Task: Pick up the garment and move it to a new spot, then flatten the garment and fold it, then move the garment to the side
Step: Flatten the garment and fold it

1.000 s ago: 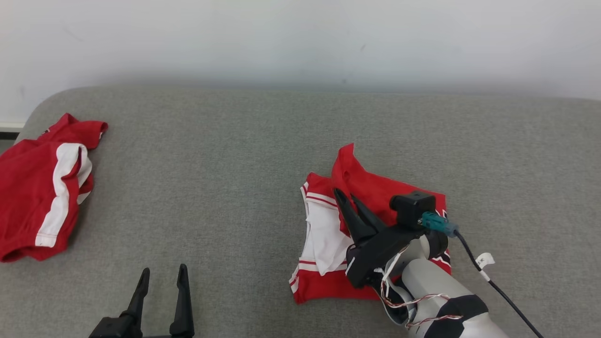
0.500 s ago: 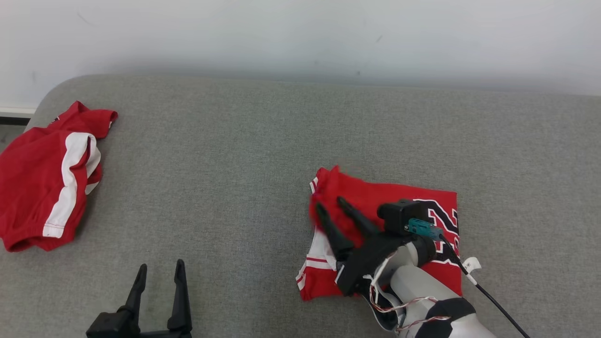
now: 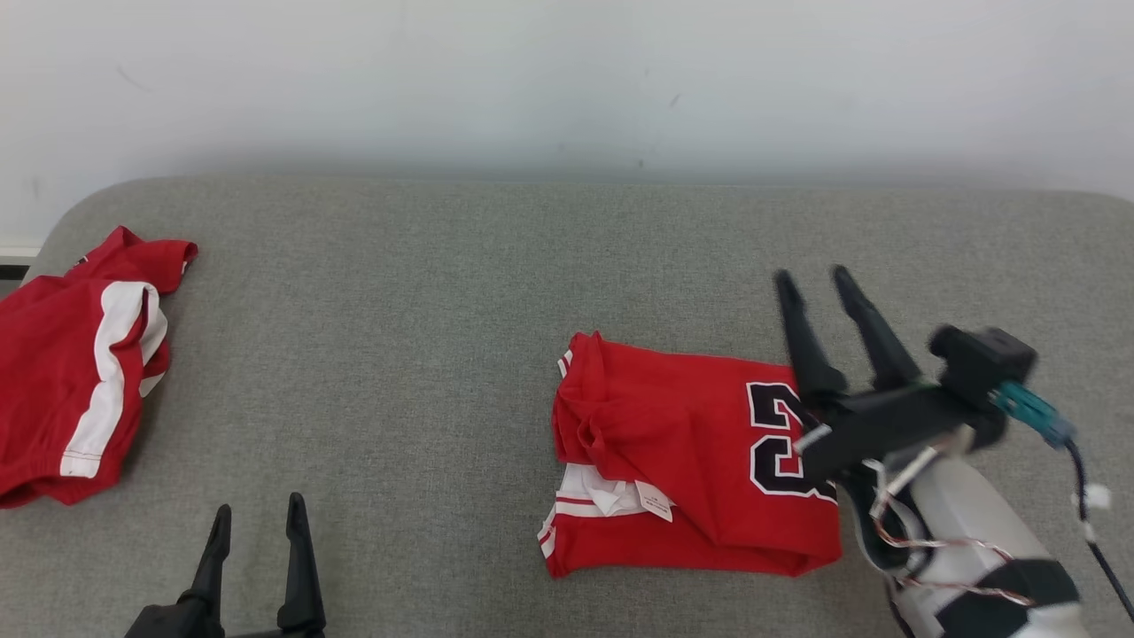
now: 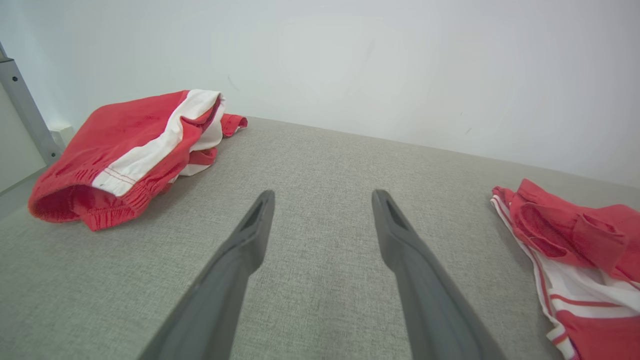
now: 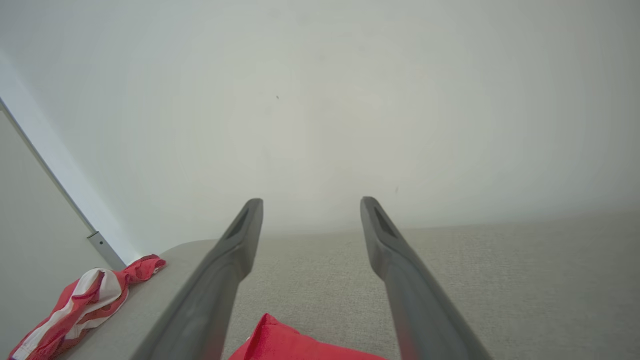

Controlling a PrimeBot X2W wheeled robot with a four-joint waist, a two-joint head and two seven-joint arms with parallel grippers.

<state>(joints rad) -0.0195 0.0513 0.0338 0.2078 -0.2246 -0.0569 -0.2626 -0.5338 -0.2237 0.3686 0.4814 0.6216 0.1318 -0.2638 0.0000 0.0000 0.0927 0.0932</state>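
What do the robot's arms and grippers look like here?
The right gripper has two long, tapering black fingers on a black base. Behind it sit a black box-shaped camera module, a teal plug with a black cable carrying a white tag, thin red-and-white wires, and a pale forearm with a black band. The left gripper has the same black fingers.

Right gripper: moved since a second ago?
Yes. The right gripper went right and toward the wall, from left on the jersey to its right edge; the shorts barely shifted.
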